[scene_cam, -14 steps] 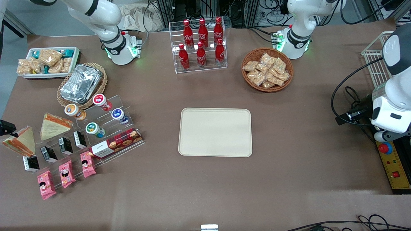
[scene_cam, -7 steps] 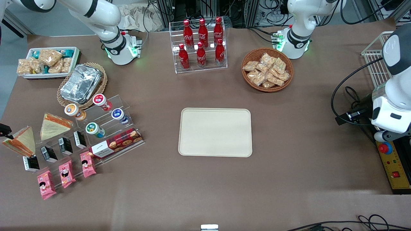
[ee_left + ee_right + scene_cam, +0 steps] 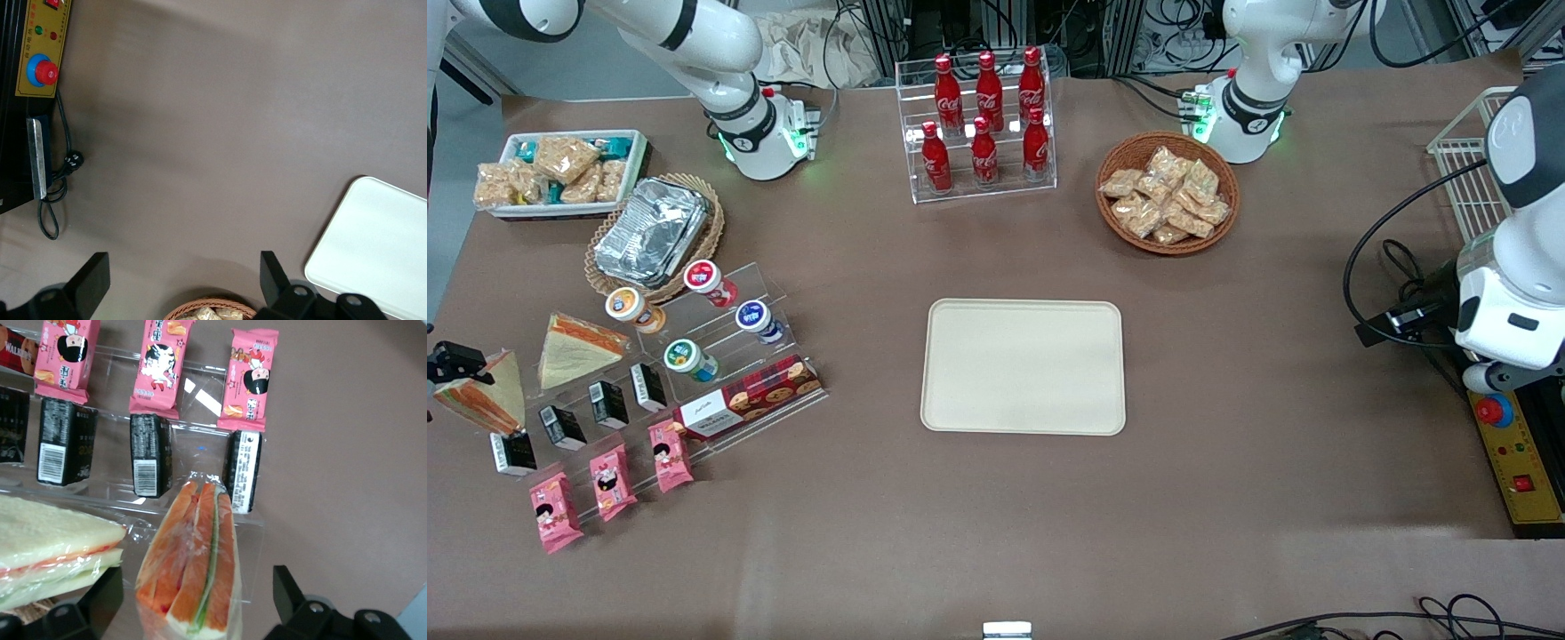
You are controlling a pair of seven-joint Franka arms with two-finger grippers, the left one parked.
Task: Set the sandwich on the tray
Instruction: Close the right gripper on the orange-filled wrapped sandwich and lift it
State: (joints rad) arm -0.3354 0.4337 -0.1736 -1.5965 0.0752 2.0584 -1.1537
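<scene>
The sandwich is a clear-wrapped wedge with orange, white and green layers. It stands on the clear tiered stand at the working arm's end of the table. In the right wrist view the sandwich stands upright between my two black fingers, apart from both. My gripper is open and straddles the wedge. In the front view only a black part of the gripper shows at the sandwich's upper corner. The cream tray lies bare in the middle of the table, also seen as the tray in the left wrist view.
A paler sandwich wedge lies beside the gripped-around one. Black cartons, pink snack packets, yogurt cups and a biscuit box fill the stand. A foil container, a white bin, a cola rack and a snack basket stand farther from the camera.
The gripper has shifted a little toward the table's middle and now sits over the sandwich's upper corner. The sandwich and tray have not moved.
</scene>
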